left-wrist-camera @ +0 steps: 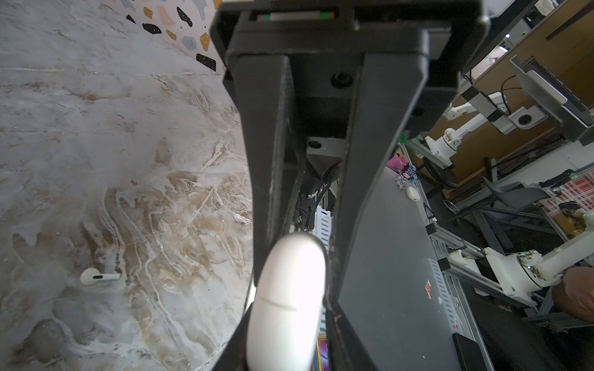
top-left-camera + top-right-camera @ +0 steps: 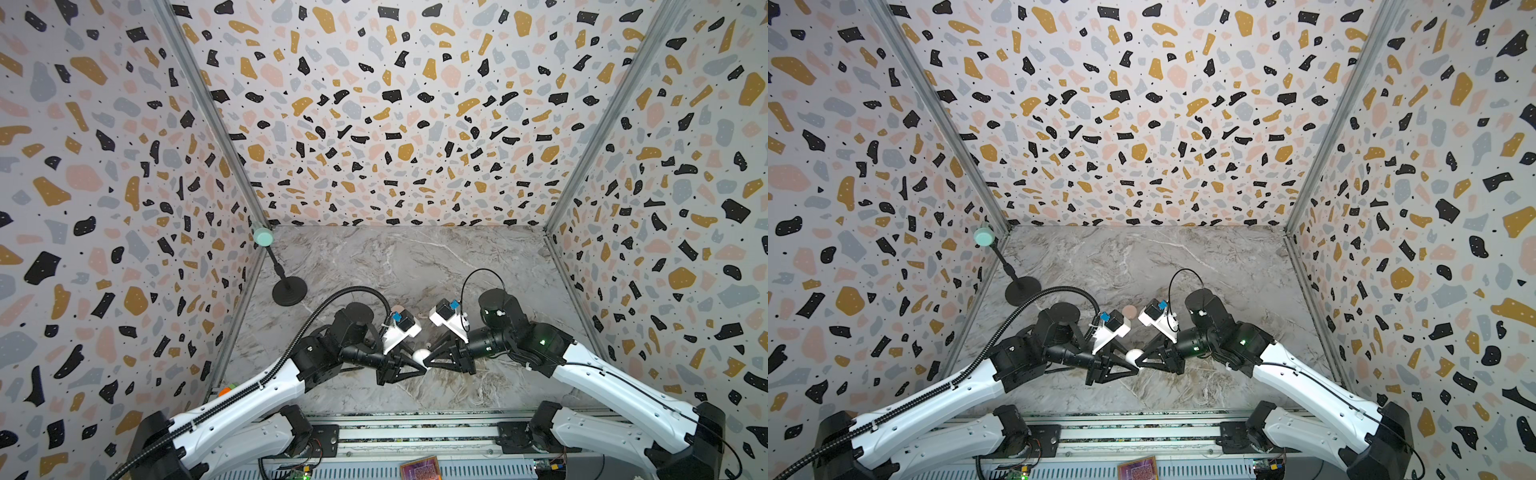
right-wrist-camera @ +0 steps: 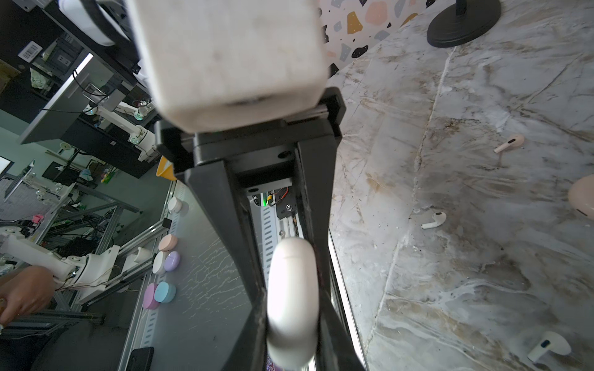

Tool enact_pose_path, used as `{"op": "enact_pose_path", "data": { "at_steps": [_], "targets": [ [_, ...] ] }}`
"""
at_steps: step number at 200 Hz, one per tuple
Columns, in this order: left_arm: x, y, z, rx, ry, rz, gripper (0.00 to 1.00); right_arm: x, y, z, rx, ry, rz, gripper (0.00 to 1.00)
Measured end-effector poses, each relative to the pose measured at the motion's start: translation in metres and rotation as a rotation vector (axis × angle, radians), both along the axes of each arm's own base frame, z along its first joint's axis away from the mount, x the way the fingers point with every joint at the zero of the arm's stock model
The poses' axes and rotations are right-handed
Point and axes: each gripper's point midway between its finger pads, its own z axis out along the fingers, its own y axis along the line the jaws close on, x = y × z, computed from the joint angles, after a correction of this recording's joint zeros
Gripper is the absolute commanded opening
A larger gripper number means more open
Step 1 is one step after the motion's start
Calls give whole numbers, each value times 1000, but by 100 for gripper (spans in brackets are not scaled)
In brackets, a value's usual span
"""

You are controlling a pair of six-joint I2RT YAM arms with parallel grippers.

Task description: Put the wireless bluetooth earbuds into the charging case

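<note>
A white charging case [image 2: 420,355] [image 2: 1133,354] hangs above the marble table between both arms, its lid seam closed. My left gripper [image 2: 422,366] [image 1: 289,353] is closing on the white case [image 1: 286,298], which fills the gap between its fingers. From the opposite side my right gripper [image 2: 429,362] [image 3: 292,337] is shut on the same case [image 3: 292,289]. One white earbud [image 1: 98,277] lies on the table in the left wrist view. The right wrist view shows a pale pink earbud [image 3: 511,143] and two white earbuds [image 3: 434,220] [image 3: 548,348] lying loose.
A round pink case [image 2: 1129,311] [image 3: 583,197] sits on the table just behind the two wrists. A black stand with a teal head [image 2: 289,291] occupies the back left corner. Patterned walls enclose three sides, and a metal rail [image 2: 415,432] runs along the front.
</note>
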Motion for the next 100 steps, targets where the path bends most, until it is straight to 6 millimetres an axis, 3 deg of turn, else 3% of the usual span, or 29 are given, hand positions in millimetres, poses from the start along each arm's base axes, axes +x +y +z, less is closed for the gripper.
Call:
{"op": "enact_pose_path", "data": {
  "at_steps": [32,56,69,74,80,100],
  "targets": [
    [-2,0,1,-2,8,-7,27,0,0,0,0,-11,4,0],
    [-5,1,1,-3,24,-19,14,-3,1,0,4,-21,20,0],
    [-5,1,1,-3,27,-22,0,-3,1,0,4,-24,23,0],
    [-5,1,1,-3,28,-22,0,-3,1,0,4,-25,23,0],
    [-6,1,1,-3,28,-24,0,-3,1,0,4,-25,23,7],
    [-4,1,0,1,25,-14,0,-2,1,-1,0,-29,16,47]
  ]
}}
